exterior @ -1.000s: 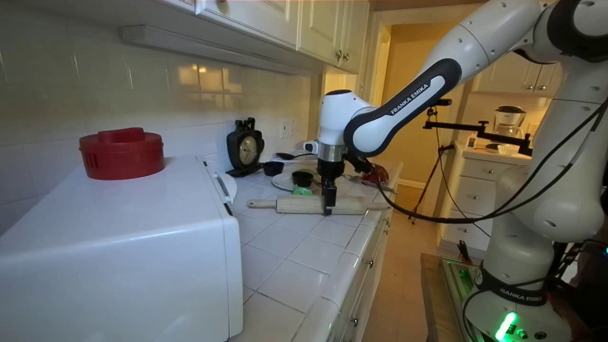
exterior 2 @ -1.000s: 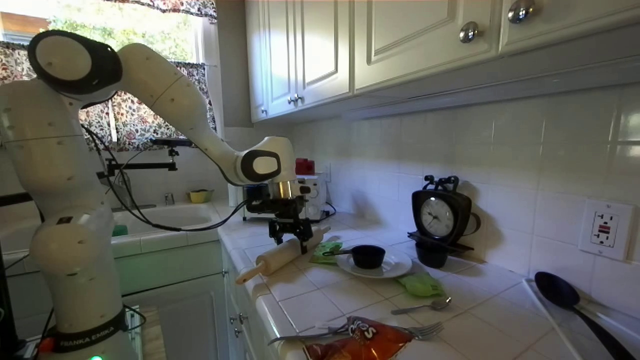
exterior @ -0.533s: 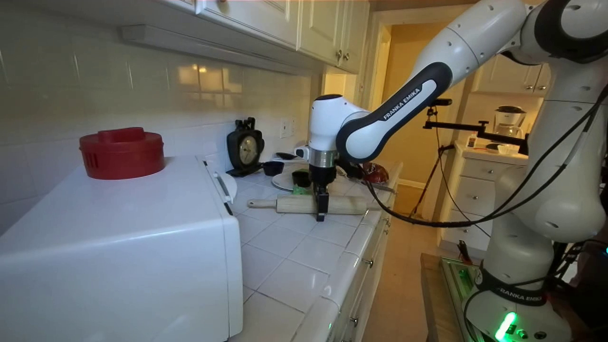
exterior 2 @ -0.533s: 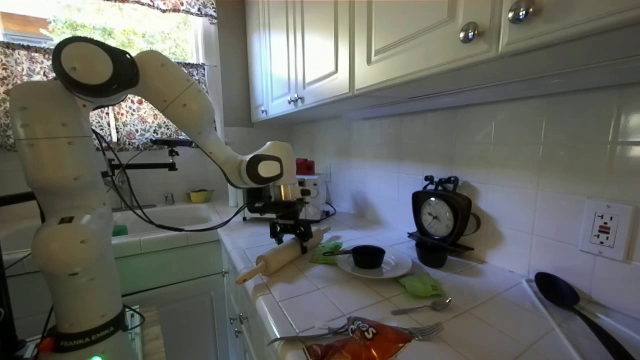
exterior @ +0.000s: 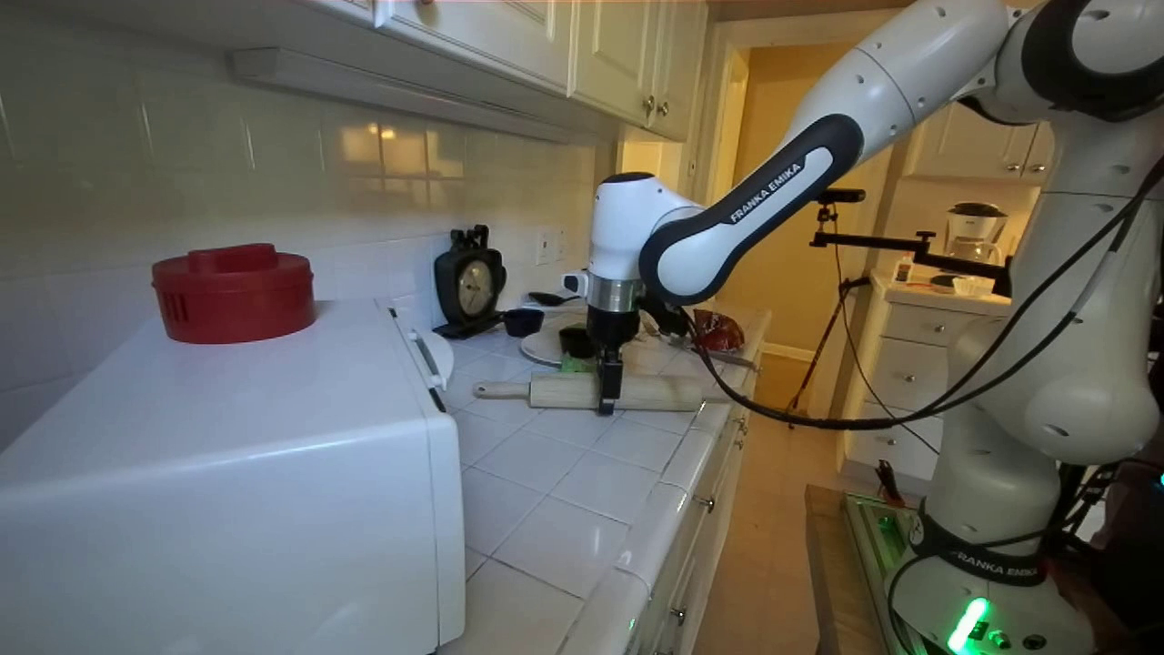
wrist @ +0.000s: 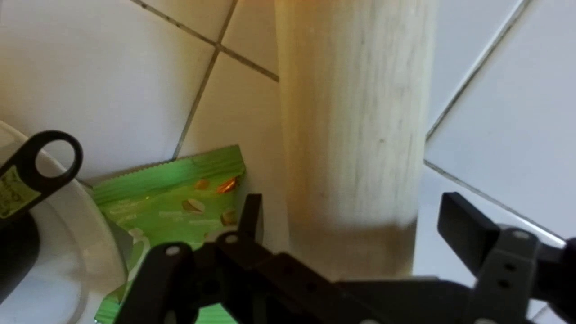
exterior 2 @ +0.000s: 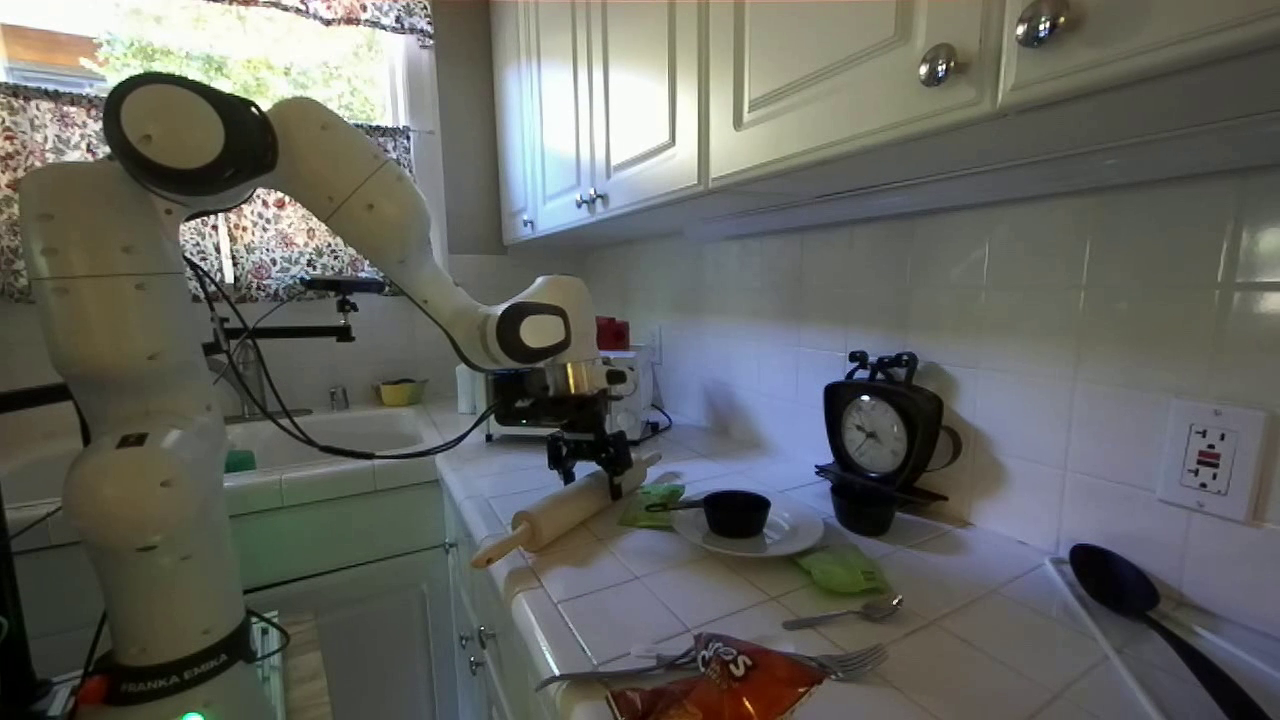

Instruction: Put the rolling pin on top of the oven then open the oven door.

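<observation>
The pale wooden rolling pin (exterior: 568,391) lies on the tiled counter in both exterior views (exterior 2: 560,512). In the wrist view its barrel (wrist: 355,112) runs between my fingers. My gripper (exterior: 609,400) is open and points down over the barrel, also in an exterior view (exterior 2: 590,480). In the wrist view the gripper (wrist: 357,218) has one finger on each side of the barrel, with gaps on both sides. The white oven (exterior: 236,455) stands at the left. Its oven door (exterior: 446,528) looks shut and shows edge-on; in an exterior view the arm partly hides the oven (exterior 2: 630,385).
A red round object (exterior: 235,296) sits on the oven's top. A green packet (wrist: 180,198) lies beside the pin, next to a white plate (exterior 2: 770,543) with a small black pan (exterior 2: 737,513). A black clock (exterior 2: 875,435), forks and a chip bag (exterior 2: 740,680) are farther along.
My gripper has shifted a little along the pin toward the oven. It dipped slightly, then rose a little. The rolling pin has not moved, and the fingers stay apart.
</observation>
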